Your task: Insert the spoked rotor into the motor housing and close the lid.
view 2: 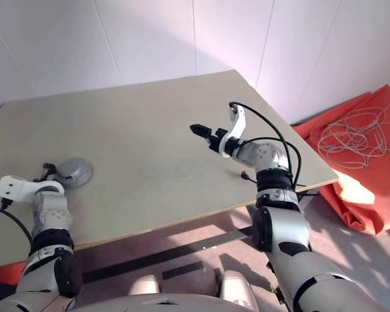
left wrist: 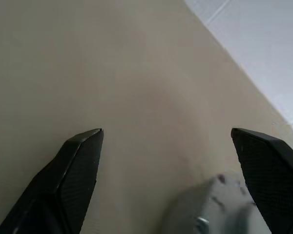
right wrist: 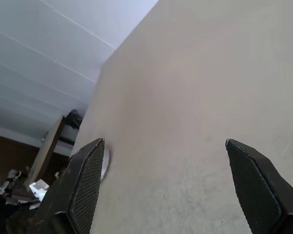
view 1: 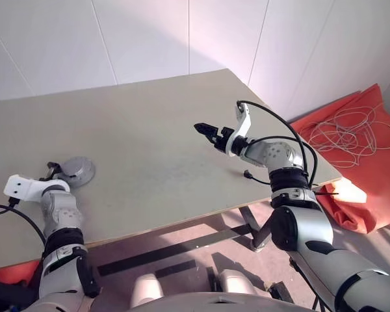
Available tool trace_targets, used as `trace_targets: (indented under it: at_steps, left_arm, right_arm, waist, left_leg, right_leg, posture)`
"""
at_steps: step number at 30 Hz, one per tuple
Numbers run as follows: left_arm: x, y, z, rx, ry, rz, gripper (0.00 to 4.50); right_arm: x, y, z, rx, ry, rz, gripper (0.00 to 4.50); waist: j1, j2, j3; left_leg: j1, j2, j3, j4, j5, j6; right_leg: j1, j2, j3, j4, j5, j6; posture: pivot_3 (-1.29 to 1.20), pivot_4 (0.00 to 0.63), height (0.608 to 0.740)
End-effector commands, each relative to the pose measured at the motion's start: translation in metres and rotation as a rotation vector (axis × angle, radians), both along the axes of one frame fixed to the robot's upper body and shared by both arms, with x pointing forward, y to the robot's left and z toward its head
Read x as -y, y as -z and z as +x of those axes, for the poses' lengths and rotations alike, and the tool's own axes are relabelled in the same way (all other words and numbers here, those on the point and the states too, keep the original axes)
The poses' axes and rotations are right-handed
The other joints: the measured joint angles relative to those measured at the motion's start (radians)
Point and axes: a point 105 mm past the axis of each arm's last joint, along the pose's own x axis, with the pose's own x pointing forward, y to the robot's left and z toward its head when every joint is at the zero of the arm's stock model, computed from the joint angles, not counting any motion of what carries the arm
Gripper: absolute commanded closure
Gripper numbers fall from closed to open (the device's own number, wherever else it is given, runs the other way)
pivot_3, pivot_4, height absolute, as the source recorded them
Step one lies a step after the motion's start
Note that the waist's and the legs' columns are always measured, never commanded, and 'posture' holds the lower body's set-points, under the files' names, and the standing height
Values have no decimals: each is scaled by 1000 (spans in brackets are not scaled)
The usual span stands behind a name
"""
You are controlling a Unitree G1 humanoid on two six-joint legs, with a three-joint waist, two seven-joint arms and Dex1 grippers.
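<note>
The lid (view 1: 76,170) lay on the desk (view 1: 143,123) toward eight o'clock in the head views, a grey round disc seated on something beneath it. Whether the motor housing sat under it could not be told, for no copper windings showed, and the spoked rotor could not be made out either. In the left wrist view the lid (left wrist: 212,207) appeared as a blurred grey shape, cut off by the frame edge and partly covered by one black finger (left wrist: 268,170).

The left tool (view 1: 51,169) sat just beside the lid, at its nine o'clock side, mostly hidden behind the white wrist casing. The left forearm rose from the near desk edge. The wrist view showed its two fingers spread wide with bare desk between them, grasping nothing.

The right tool (view 1: 205,129) hung above the middle of the desk, toward three o'clock of centre, well apart from the lid. Its arm reached in over the near desk edge, elbow bent, the tool pointing toward ten o'clock. Its fingers (right wrist: 85,185) stood wide apart and empty.

An orange cloth (view 1: 367,169) with a coiled white cable (view 1: 351,133) lay on the floor at three o'clock.
</note>
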Motion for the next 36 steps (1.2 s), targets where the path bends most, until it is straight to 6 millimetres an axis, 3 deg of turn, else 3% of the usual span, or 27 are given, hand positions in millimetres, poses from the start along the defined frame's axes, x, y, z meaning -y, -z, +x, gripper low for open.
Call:
trace_targets:
  at_steps: [1,4,8,12,16,19,22,24,26,30,36]
  left_arm:
    - [-22,3,-21,-167,-98,173,21]
    - [-15,-11,-6,-156,-27,287,21]
    - [37,-48,43,33,323,460,21]
    - [74,-80,63,185,519,575,21]
    - [106,-109,73,332,712,606,21]
    - [143,-130,73,508,981,490,21]
    - [177,-141,64,564,1254,408,21]
    - [196,-143,55,542,1408,415,21]
    - [201,-142,51,521,1454,427,21]
    - [222,-100,38,325,1633,492,21]
    - [237,-68,25,235,1691,516,21]
  right_arm:
    - [-7,-16,3,56,-23,18,0]
    - [-7,-16,2,60,-28,16,0]
    - [-8,-20,-1,92,-56,22,0]
    - [-13,-26,-17,268,-169,-40,0]
    - [-14,-14,-41,483,-302,-203,0]
    - [-6,-10,-58,561,-396,-228,0]
    - [5,-1,-61,589,-419,-307,0]
    - [13,4,-57,624,-395,-383,0]
    - [15,5,-55,648,-380,-415,0]
    - [39,-5,-35,743,-213,-495,0]
    - [54,6,-29,734,-159,-574,0]
  waist:
    - [6,-1,1]
    - [29,-4,1]
    - [73,-10,3]
    - [117,-13,4]
    - [135,-15,5]
    - [136,-17,6]
    - [132,-17,7]
    - [125,-18,8]
    - [117,-17,8]
    - [104,-17,8]
    - [103,-18,9]
  left_leg:
    - [-2,0,0,0,0,-1]
    - [-6,-1,0,3,-4,-1]
    - [-16,-1,-1,7,-7,1]
    - [-20,-1,0,10,-8,3]
    - [-19,0,0,12,-8,3]
    - [-18,-1,0,13,-8,3]
    - [-17,-1,1,15,-8,2]
    - [-16,0,1,15,-7,1]
    - [-16,0,1,14,-7,0]
    - [-16,0,1,14,-7,0]
    - [-17,-1,1,13,-8,2]
  right_leg:
    - [-1,0,0,0,1,-1]
    - [-4,-1,0,0,2,-3]
    - [-13,-2,-1,0,6,-10]
    - [-15,-3,-2,1,6,-11]
    - [-14,-3,-2,2,7,-10]
    - [-13,-4,-2,4,7,-10]
    - [-14,-4,-1,6,7,-11]
    - [-14,-3,-1,7,7,-11]
    - [-14,-3,-1,7,7,-11]
    - [-14,-3,0,7,7,-11]
    - [-16,-3,0,6,8,-11]
  posture:
    - [0,0,740]
    - [0,0,740]
    - [0,0,740]
    - [0,0,740]
    - [0,0,740]
    - [0,0,740]
    - [0,0,740]
    - [0,0,740]
    - [0,0,740]
    - [0,0,740]
    - [0,0,740]
